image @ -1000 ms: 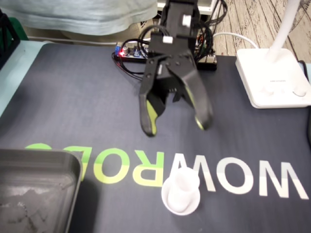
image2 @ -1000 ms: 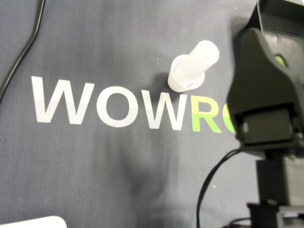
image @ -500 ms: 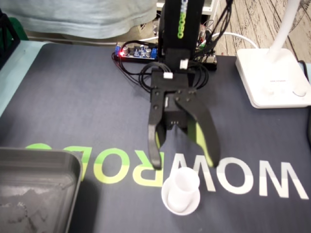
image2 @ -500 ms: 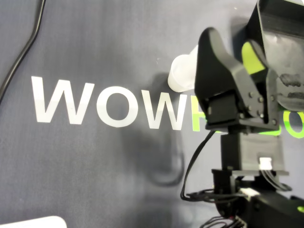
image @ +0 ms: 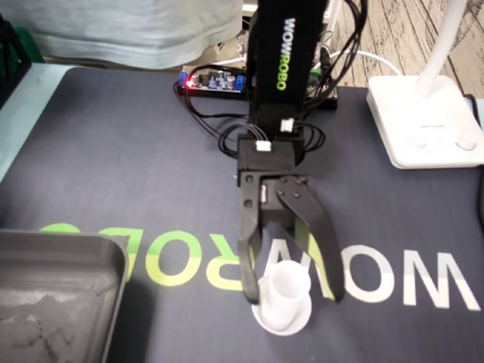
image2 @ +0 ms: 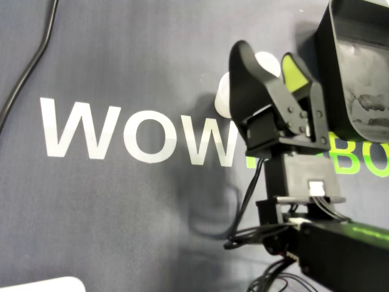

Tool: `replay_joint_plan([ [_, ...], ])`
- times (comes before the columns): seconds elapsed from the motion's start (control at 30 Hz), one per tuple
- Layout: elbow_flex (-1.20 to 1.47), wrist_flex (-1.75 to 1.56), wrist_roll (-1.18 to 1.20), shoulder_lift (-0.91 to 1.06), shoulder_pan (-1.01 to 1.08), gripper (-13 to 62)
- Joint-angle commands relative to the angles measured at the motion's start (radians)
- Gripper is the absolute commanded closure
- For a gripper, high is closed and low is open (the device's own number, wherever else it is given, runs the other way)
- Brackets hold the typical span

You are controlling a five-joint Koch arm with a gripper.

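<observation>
Two jaws of the claw (image: 294,295) stand wide apart, one on each side of the white flanged tube (image: 282,311); we see nothing gripped. Tube stands upright on the dark mat (image: 113,166), at the white "W" of its lettering, well right of the metal tray (image: 60,295) in the fixed view.

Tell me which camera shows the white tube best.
The fixed view: the white tube stands in full sight on its round base, flanked by the open tool's fingers. In the overhead view the tool hides most of it; only its top and a sliver of base show.
</observation>
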Motion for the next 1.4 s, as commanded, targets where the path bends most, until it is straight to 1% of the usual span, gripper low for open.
replay_joint_plan([
  [0.0,-0.032,-0.077,-0.012,-0.011,-0.008,19.2],
  [0.43,-0.069,-0.069,-0.023,-0.114,0.002,19.5],
  [0.53,-0.067,-0.055,-0.023,-0.115,0.003,24.3],
  [0.7,-0.069,-0.041,-0.023,-0.117,0.003,24.9],
  [0.73,-0.071,-0.040,-0.021,-0.118,0.003,26.1],
  [0.77,-0.071,-0.040,-0.020,-0.120,0.003,29.5],
  [0.8,-0.071,-0.040,-0.018,-0.120,0.003,31.0],
  [0.97,-0.077,-0.040,-0.005,-0.132,0.003,31.6],
  [1.03,-0.075,-0.040,0.006,-0.135,0.002,36.4],
  [1.2,-0.075,-0.041,0.023,-0.144,-0.002,37.9],
  [1.27,-0.074,-0.041,0.032,-0.147,-0.006,41.2],
  [1.37,-0.072,-0.041,0.043,-0.150,-0.012,43.6],
])
